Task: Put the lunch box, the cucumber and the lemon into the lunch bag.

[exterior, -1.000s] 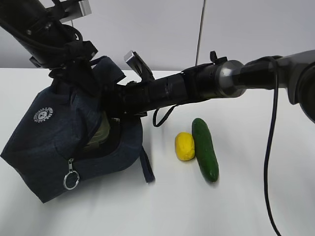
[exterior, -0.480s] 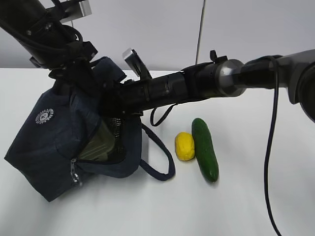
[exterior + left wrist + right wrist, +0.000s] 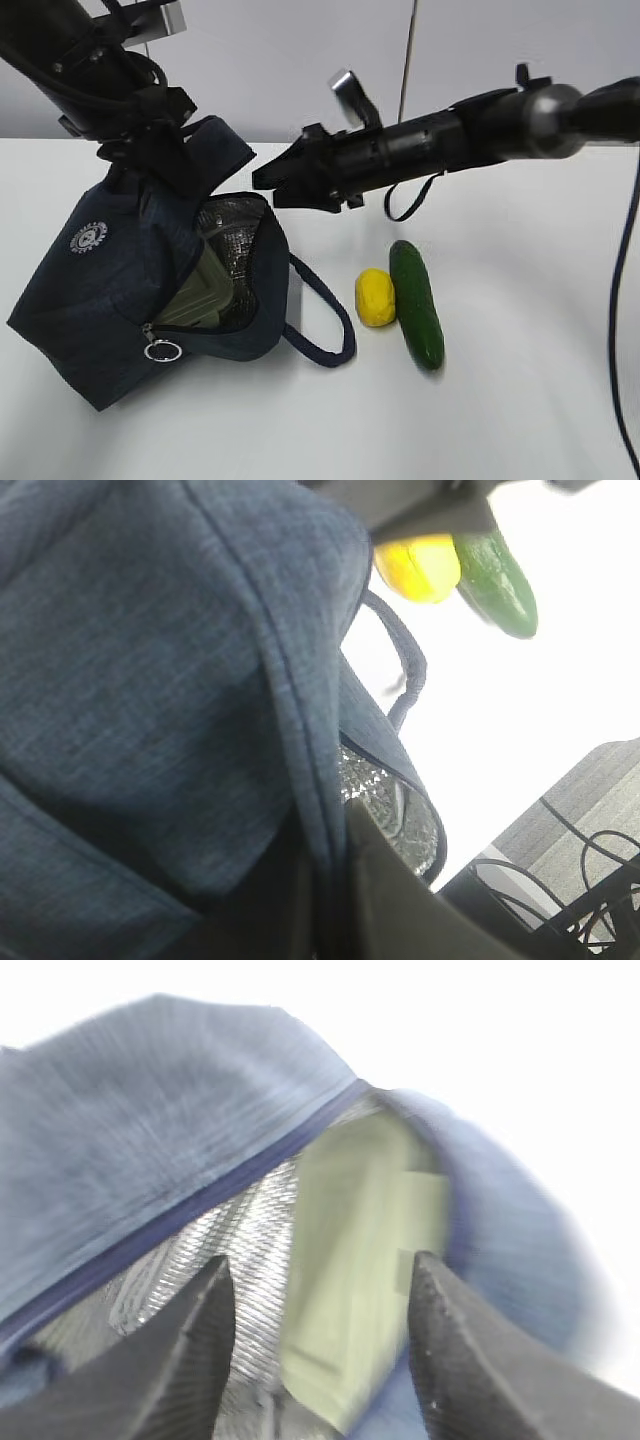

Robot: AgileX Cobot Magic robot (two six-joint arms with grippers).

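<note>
The navy lunch bag (image 3: pixel 110 280) leans on the table at the left with its mouth facing right. My left gripper (image 3: pixel 150 148) is shut on the bag's upper flap (image 3: pixel 335 855) and holds it up. The lunch box (image 3: pixel 200 295) lies inside against the silver lining, and its sage-green lid (image 3: pixel 360 1250) shows in the right wrist view. My right gripper (image 3: pixel 268 182) hovers just outside the mouth, open and empty (image 3: pixel 322 1260). The lemon (image 3: pixel 375 297) and the cucumber (image 3: pixel 416 303) lie side by side on the table to the right of the bag; both also show in the left wrist view, lemon (image 3: pixel 418 565) and cucumber (image 3: pixel 497 580).
One bag handle (image 3: pixel 325 325) loops out onto the white table (image 3: pixel 520 400) towards the lemon. A silver ring pull (image 3: pixel 160 350) hangs at the bag's front. The right arm (image 3: pixel 480 130) stretches across above the lemon and cucumber. A wall stands behind.
My right gripper has drawn back out of the bag, up and to the right, leaving the lunch box inside. The handle loop has dropped onto the table.
</note>
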